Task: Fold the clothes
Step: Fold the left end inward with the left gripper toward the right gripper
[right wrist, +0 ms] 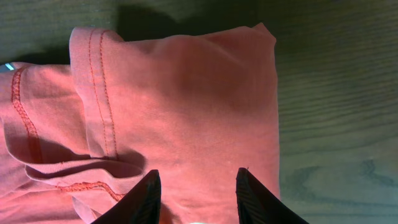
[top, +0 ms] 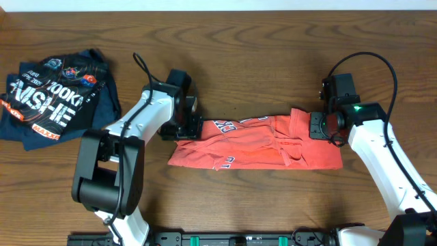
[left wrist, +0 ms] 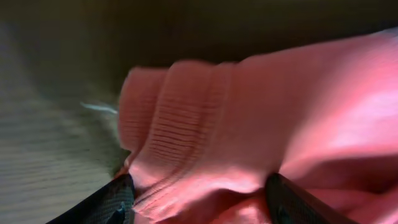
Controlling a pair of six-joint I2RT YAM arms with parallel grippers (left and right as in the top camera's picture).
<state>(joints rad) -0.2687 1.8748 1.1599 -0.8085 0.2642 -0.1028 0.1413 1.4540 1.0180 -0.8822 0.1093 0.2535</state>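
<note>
- The coral-red T-shirt (top: 256,143) lies as a long, narrow band across the middle of the surface (top: 273,61), with bits of white lettering showing along its top and bottom edges. It runs between the two arms, one end at each.
- The left gripper (top: 186,128) sits at the band's left end. In the wrist view its jaws stand wide apart with the ribbed collar (left wrist: 180,124) bunched between them. We see no pinch in the cloth, so we read it as open.
- The right gripper (top: 318,127) sits at the right end. Its jaws are parted over a flat, folded corner, and the fabric beneath looks smooth and unpinched. We read this one as open too.
- One arm at each end suits a long strip: both short edges are within reach for bringing one over the other.
- We judge that the lengthwise folds are done and a crosswise fold remains.
- A dark garment (top: 54,102) with white and orange lettering lies crumpled at far left, well apart.
</note>
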